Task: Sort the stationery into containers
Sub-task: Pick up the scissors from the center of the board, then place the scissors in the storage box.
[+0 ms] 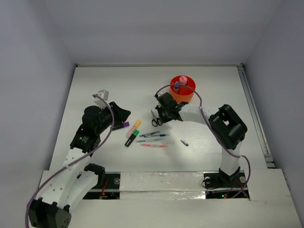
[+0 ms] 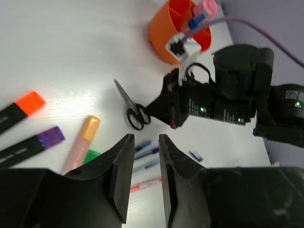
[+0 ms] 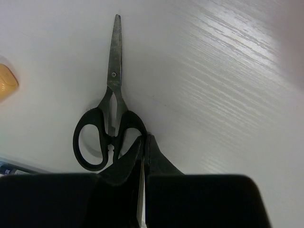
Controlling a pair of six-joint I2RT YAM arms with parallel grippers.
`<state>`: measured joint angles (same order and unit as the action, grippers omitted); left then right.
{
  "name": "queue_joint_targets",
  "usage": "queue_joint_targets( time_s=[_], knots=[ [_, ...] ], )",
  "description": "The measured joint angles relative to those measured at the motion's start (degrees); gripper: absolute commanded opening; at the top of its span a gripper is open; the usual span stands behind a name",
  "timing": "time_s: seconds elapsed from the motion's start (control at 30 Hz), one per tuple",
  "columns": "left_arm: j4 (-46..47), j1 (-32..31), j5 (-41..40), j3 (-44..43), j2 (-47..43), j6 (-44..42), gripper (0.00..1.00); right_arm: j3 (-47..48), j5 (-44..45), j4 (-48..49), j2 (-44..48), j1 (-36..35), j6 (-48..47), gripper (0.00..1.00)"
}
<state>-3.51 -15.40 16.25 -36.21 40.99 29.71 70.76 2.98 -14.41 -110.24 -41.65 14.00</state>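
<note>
The black-handled scissors (image 3: 108,121) lie flat on the white table, blades shut. My right gripper (image 3: 144,137) is shut, its tips touching the outer edge of the right handle loop, with nothing seen between them. The scissors (image 1: 156,118) lie left of the right gripper (image 1: 160,115). The orange tub (image 1: 183,90) behind it holds a pink tube (image 2: 205,6) and a blue-capped bottle (image 2: 197,20). My left gripper (image 2: 145,138) hovers narrowly open and empty above the highlighters.
Orange-ended (image 2: 26,107) and purple-ended (image 2: 40,141) highlighters, a peach stick (image 2: 81,141) and a green-ended highlighter (image 1: 132,138) lie left of the pens. A small blue cap (image 1: 184,142) lies to their right. A white bracket (image 1: 102,93) sits on my left gripper.
</note>
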Motion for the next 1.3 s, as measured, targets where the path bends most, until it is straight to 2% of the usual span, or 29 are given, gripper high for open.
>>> queue_joint_targets(
  time_s=[0.23,0.4,0.5,0.83,1.07,1.2,1.3],
  knots=[
    [5.8,-12.0,-1.8,2.9,5.9,5.0,0.25,-4.4,1.0,2.9,4.0,0.0,2.3,0.0],
    [11.3,-18.1,-5.2,3.9,11.7,7.6,0.23,-7.9,1.7,6.6,11.7,0.0,3.8,0.0],
    [13.6,-21.1,-8.8,3.9,14.5,8.4,0.26,-8.9,2.1,8.8,16.7,0.0,4.5,0.0],
    [21.4,-22.4,-13.2,3.8,22.9,9.4,0.32,-11.8,1.7,12.3,24.0,0.0,6.0,0.0],
    [26.9,-22.5,-13.2,3.8,23.8,9.7,0.42,-13.1,-0.1,12.5,25.2,0.0,6.8,0.0],
    [31.0,-22.5,-12.0,3.8,25.0,10.1,0.42,-13.9,-1.1,12.8,25.2,0.0,7.3,0.0],
    [33.2,-22.8,-11.1,3.8,27.1,10.6,0.37,-14.7,-1.6,13.2,25.4,0.0,7.7,0.0]
  ],
)
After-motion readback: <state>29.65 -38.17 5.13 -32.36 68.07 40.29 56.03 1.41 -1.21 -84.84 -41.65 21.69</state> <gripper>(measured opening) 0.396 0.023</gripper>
